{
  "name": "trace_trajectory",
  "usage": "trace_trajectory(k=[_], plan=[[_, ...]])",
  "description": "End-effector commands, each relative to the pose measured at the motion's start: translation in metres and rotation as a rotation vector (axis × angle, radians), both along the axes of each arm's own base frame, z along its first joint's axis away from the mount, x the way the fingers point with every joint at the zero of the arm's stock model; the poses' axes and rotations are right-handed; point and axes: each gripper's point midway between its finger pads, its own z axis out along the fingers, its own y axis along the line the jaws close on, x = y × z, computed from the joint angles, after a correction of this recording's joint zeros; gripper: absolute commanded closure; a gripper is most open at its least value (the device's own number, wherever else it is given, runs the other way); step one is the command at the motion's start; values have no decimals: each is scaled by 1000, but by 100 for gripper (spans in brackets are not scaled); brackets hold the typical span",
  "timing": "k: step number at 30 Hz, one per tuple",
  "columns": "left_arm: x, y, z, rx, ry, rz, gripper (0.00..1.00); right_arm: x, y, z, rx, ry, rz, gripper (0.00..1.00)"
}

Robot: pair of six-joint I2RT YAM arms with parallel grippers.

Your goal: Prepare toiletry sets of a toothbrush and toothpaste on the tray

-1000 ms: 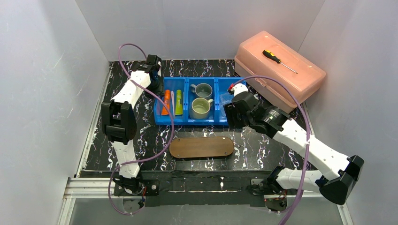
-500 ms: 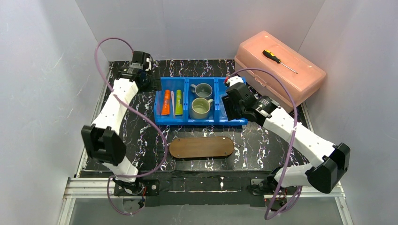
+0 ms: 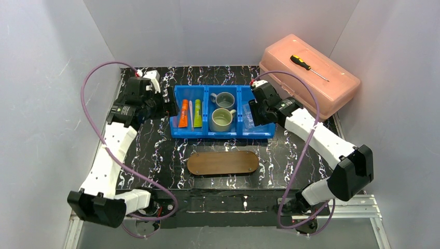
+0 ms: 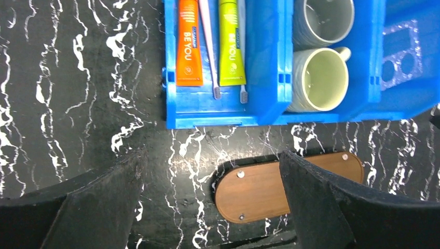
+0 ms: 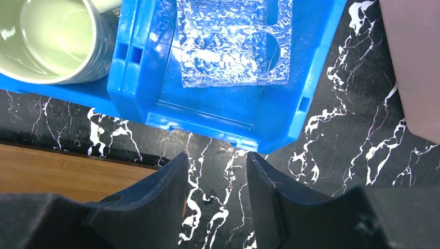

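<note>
Left wrist, orange tube (image 4: 189,44) beyond left gripper (image 4: 210,167)

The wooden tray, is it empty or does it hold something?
Empty. The tray is bare wood; the orange tube and green tube lie in the blue bin.

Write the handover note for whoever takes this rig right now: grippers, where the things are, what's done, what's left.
Left gripper: wide open, empty, over the table by the bin's left end.
Right gripper: open, empty, at the near edge of the bin's right compartment, which holds the clear holder.
Left compartment: orange tube, green tube, toothbrushes.
Middle compartment: grey mug, pale green mug.
Done: nothing is on the tray.
Left: move both sets onto the tray.
</note>
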Motion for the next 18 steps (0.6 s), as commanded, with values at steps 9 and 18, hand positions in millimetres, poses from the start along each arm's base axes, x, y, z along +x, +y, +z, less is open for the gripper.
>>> trace_trajectory(k=[9, 18], plan=[[-53, -41, -17, -222, 17, -179, 2, 46, 6, 3, 69, -53, -10, 50], [-62, -52, -48, -278, 60, -230, 2, 66, 15, -10, 107, -40, 8, 51]])
